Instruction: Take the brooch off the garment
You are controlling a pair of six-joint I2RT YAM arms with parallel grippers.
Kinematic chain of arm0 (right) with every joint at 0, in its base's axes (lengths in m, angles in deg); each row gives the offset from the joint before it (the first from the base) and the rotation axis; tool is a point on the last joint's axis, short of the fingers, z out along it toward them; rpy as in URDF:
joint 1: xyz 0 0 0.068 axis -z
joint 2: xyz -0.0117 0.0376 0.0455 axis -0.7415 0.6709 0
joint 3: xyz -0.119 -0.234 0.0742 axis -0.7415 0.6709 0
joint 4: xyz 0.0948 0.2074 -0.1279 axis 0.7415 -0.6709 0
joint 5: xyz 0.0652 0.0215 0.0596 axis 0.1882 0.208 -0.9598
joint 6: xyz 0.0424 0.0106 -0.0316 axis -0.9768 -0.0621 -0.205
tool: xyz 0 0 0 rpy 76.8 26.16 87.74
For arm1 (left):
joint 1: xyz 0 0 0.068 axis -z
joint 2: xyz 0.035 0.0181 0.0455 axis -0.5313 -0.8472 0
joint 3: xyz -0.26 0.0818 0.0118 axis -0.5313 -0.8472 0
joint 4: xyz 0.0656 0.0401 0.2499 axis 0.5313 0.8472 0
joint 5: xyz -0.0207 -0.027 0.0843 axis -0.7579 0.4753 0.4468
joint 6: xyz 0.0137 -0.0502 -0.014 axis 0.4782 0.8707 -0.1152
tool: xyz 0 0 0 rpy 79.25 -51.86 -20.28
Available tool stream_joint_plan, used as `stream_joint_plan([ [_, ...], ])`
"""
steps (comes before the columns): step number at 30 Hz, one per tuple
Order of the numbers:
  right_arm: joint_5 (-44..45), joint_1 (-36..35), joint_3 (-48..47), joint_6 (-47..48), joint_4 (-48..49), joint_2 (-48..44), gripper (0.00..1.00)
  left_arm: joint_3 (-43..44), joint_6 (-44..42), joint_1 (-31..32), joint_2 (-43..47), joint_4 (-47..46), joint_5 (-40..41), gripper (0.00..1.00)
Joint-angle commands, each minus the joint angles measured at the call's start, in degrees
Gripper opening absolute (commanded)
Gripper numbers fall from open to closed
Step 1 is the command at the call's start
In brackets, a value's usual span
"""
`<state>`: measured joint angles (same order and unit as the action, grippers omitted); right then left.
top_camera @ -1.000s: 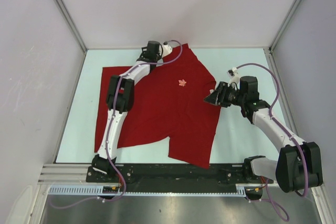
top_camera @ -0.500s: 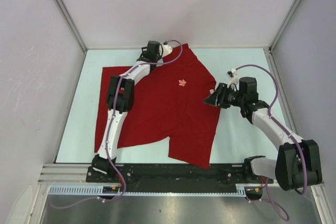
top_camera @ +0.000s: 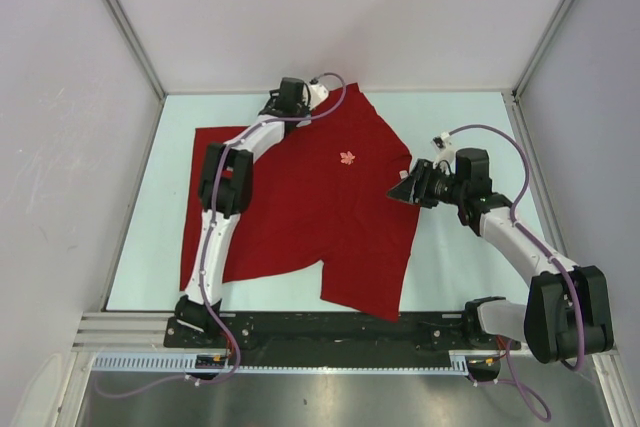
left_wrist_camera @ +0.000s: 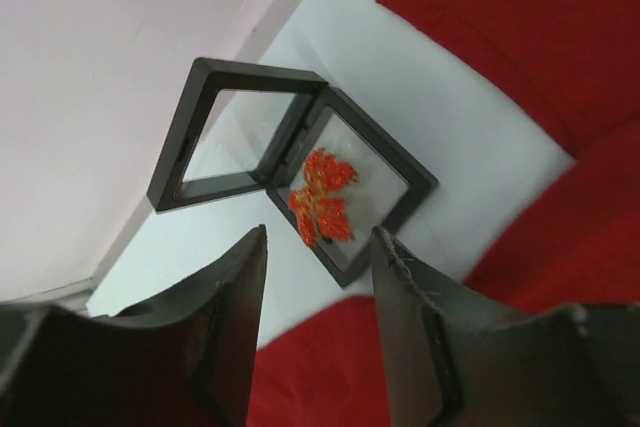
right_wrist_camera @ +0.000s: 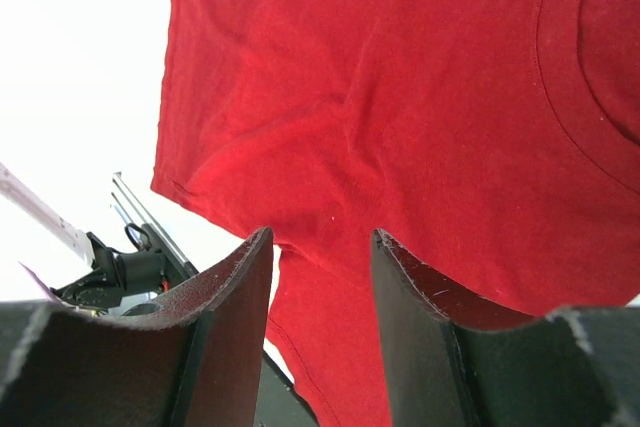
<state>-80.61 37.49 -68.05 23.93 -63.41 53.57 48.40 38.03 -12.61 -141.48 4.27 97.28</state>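
My left gripper [left_wrist_camera: 318,243] is gaping, empty, over a square black box [left_wrist_camera: 392,150] with a leaf-shaped orange brooch [left_wrist_camera: 321,197]. My right gripper [right_wrist_camera: 320,243] is gaping, empty, over the soft red shirt [right_wrist_camera: 400,97].

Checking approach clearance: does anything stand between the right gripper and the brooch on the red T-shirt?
Nothing visible does. Only flat cloth of the red T-shirt lies between the open right gripper and the brooch in the top view.

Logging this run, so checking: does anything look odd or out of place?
An orange leaf brooch lies in the open black case beside the garment, yet a small leaf-shaped pin also sits on the red T-shirt.
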Motion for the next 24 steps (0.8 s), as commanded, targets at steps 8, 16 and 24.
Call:
stream_joint_plan([
  [8, 5.4, -3.9, 0.0, -7.0, 15.8, 6.3, 0.48, -13.5, 34.8, 0.7, 28.0, 6.6, -21.6, 0.52],
  [16, 14.8, -10.2, -10.2, -14.7, 30.4, 25.8, 0.42, -36.0, 57.2, 5.5, 35.0, -9.1, -36.3, 0.38],
  [24, 17.8, -9.1, -21.1, -17.3, 37.6, 41.4, 0.35, -34.2, 63.5, 6.7, 26.9, -13.8, -37.1, 0.28],
])
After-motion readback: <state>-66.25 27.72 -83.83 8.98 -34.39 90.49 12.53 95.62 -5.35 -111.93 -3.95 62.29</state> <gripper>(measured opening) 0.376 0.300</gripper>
